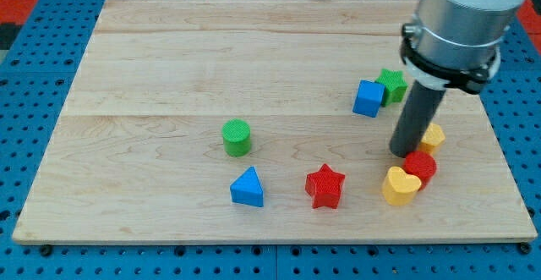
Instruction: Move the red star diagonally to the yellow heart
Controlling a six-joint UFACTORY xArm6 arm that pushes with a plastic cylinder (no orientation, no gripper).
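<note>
Red star (pixel 325 185), ridged and five-pointed, lies flat left of yellow heart (pixel 400 186); no claw shows.

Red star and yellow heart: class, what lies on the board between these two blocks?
Nothing. In the camera view, only bare wood separates the red star from the yellow heart to its right. My tip sits just behind the red cylinder, outside that gap.

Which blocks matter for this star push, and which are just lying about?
Job: red star; yellow heart; my tip, just behind the red cylinder.
Lying about: red cylinder, yellow block, blue cube, green star, green cylinder, blue triangle.
</note>
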